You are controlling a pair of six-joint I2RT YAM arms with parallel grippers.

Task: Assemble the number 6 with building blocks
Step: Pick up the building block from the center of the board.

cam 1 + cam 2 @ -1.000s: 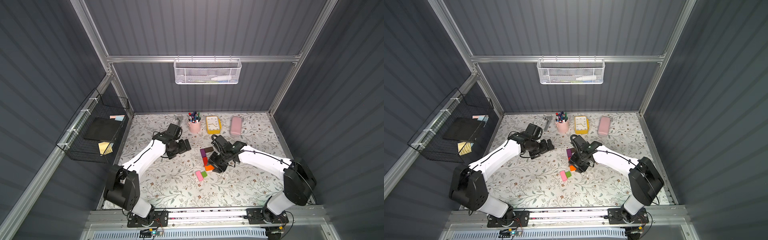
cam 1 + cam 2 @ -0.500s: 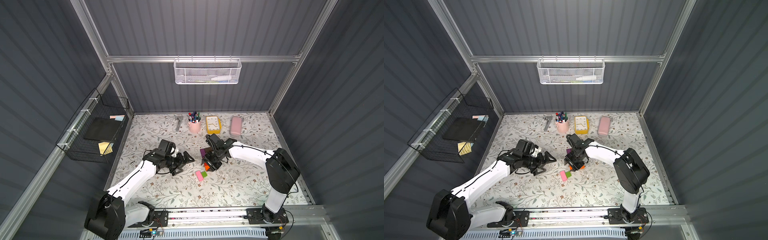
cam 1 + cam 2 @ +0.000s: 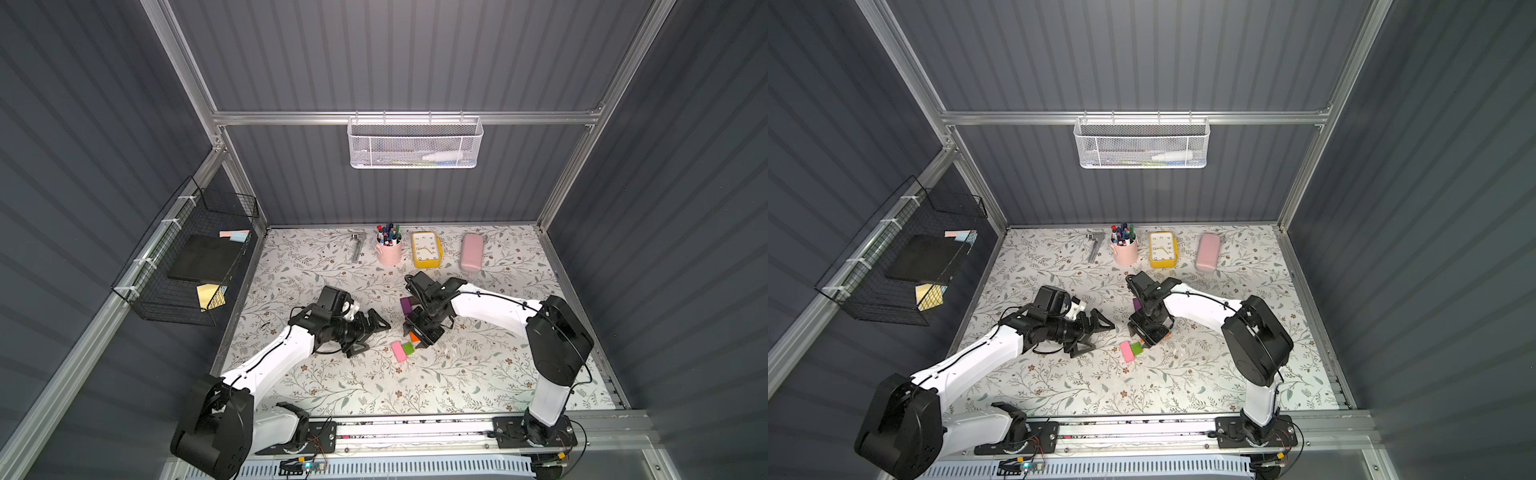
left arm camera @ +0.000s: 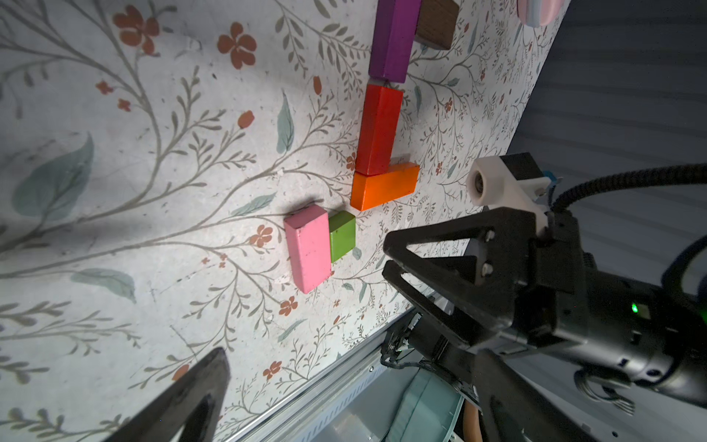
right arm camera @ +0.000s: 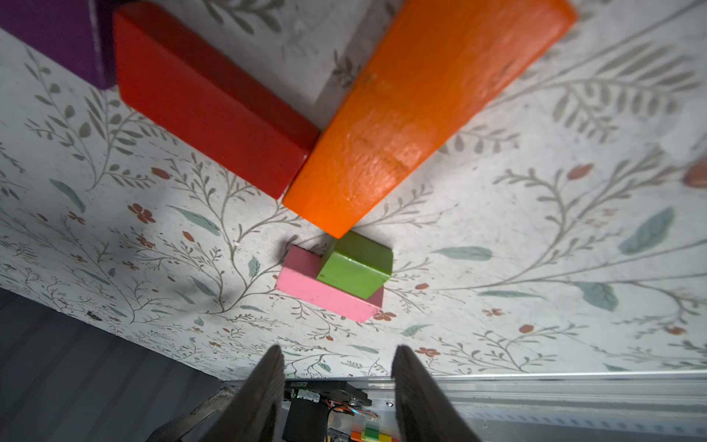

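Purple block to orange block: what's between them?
The red block, lying in line between the purple block and the orange block; its end meets the orange one. Clearest in the left wrist view.

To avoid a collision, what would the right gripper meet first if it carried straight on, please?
Probably the pink rectangular block with the small green cube against it, both ahead of the right gripper; which comes first is unclear.

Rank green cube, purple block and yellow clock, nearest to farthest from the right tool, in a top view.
1. Green cube, beside the right tool.
2. Purple block, farther back by its wrist.
3. Yellow clock, along the back wall.
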